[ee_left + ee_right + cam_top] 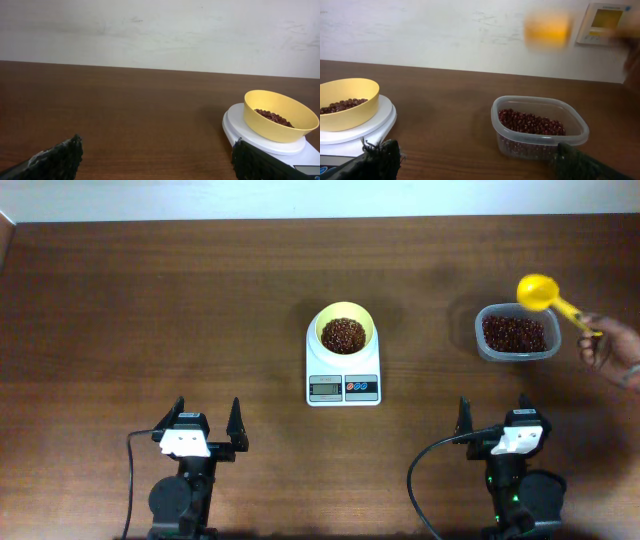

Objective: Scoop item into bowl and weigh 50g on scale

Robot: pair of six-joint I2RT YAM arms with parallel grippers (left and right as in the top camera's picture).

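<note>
pale-yellow bowl [345, 330] with beans [343, 336] sits on the scale [343, 378] at table centre. at 3 o'clock a hand [610, 350] holds the scoop [540, 292] over the clear container [516, 355]. left gripper [207, 412] at 7 and right gripper [495, 410] at 5 gape wide, empty. best add small scoops and check the display each time.

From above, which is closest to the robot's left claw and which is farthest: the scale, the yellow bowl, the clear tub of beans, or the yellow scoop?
Measured from the left gripper in the overhead view:
1. scale, to its right, mid-table.
2. bowl, on the scale's far part.
3. clear container, far right.
4. yellow scoop, above the container's far corner.
</note>
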